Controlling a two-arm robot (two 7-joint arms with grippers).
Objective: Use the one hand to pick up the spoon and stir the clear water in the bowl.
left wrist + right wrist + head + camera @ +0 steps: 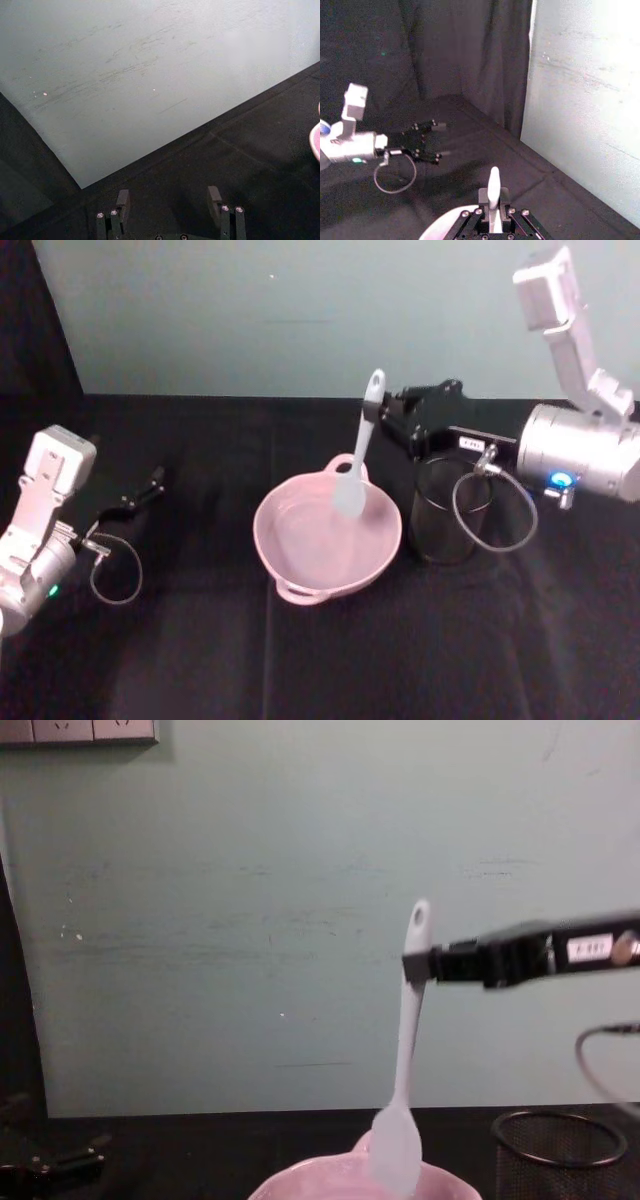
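Observation:
The pale pink bowl [300,575] stands mid-table with clear water [305,540] in it. My right gripper [385,422] reaches in from the right and is shut on the upper handle of the white spoon [360,455]. The spoon hangs almost upright, blade down over the bowl's far side. The chest view has the spoon [405,1050] held by the right gripper [415,963], its blade at the level of the bowl's rim [290,1187]; I cannot tell whether it touches the water. In the right wrist view the handle [493,187] sticks up between the jaws.
A black wire-mesh cup [448,512] stands just right of the bowl, under the right arm. My left gripper [148,488] is parked open at the table's left, its fingers [122,200] apart over black cloth. A pale wall rises behind the table.

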